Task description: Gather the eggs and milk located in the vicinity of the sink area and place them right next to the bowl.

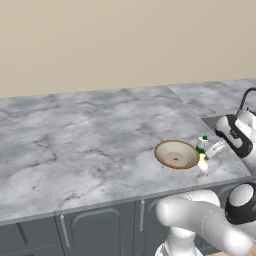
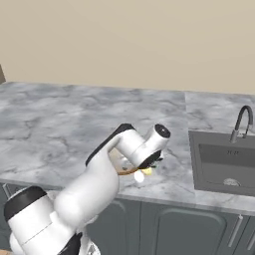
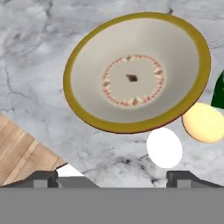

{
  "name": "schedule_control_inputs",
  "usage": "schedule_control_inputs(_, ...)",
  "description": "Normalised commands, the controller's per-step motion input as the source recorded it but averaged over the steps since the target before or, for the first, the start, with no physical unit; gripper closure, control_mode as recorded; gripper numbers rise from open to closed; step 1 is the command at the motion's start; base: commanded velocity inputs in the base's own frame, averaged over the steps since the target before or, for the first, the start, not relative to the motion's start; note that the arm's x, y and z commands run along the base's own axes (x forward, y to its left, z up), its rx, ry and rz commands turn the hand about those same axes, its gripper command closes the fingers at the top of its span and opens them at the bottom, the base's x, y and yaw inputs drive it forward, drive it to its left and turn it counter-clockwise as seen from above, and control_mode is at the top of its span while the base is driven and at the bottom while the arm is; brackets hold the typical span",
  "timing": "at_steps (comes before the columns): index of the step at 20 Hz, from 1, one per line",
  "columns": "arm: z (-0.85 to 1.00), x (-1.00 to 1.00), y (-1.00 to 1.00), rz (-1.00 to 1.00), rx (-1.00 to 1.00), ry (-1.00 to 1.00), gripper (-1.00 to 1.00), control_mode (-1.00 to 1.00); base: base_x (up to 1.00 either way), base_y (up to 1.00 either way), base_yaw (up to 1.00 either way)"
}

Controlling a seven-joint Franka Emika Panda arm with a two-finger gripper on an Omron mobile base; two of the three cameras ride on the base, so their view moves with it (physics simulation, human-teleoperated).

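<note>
The cream bowl [image 3: 87, 83] with a tan rim and a dark mark at its centre lies on the grey marble counter. A white egg [image 3: 164, 148] rests against its rim, and a tan egg [image 3: 203, 122] lies beside that. The milk's green lower part [image 3: 218, 92] shows at the right edge. My gripper [image 3: 113, 179] hovers open just above the eggs, nothing between its fingers. From the left base the bowl [image 1: 170, 150], the milk [image 1: 201, 144], the eggs [image 1: 203, 163] and my gripper [image 1: 214, 149] sit close together. The arm hides most of the bowl [image 2: 125, 172].
The dark sink [image 2: 221, 162] with its curved faucet [image 2: 241, 122] lies to the right of the bowl. The counter's front edge [image 3: 48, 146] runs close below the eggs, with wooden floor [image 3: 17, 157] beyond it. Marble counter [image 1: 75, 135] stretches to the left.
</note>
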Motion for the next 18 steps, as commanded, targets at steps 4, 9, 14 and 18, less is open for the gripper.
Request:
schedule_control_inputs(4,0.22,-0.13,0.51,-0.32,-0.43,0.33,-1.0,-1.0,0.0,0.0,0.0)
schedule_control_inputs(9,-0.02,0.0,0.3,-0.46,-0.44,0.3,-1.0,-1.0,0.0,0.0,0.0)
schedule_control_inputs(14,0.0,0.0,0.5,-0.4,-0.34,0.14,-1.0,-1.0,0.0,0.0,0.0)
schedule_control_inputs(18,0.01,-0.18,0.33,-0.2,-0.03,-0.13,-1.0,-1.0,0.0,0.0,0.0)
